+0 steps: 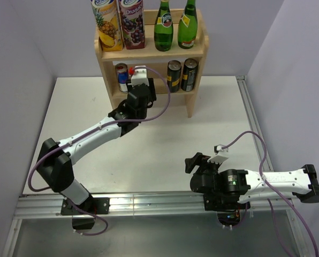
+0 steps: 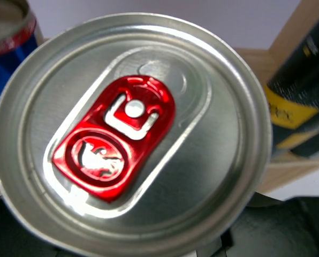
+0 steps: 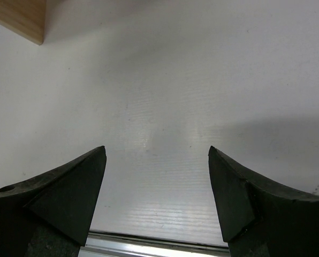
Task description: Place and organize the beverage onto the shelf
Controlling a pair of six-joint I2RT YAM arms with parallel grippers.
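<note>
Can [image 2: 133, 139] looked light, thin and slippery; the left gripper [image 1: 135, 80] squeezed its sides. Right gripper [image 3: 157, 182] stood wide open, empty.

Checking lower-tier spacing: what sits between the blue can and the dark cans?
A silver can with a red tab; the left wrist view shows it.
</note>
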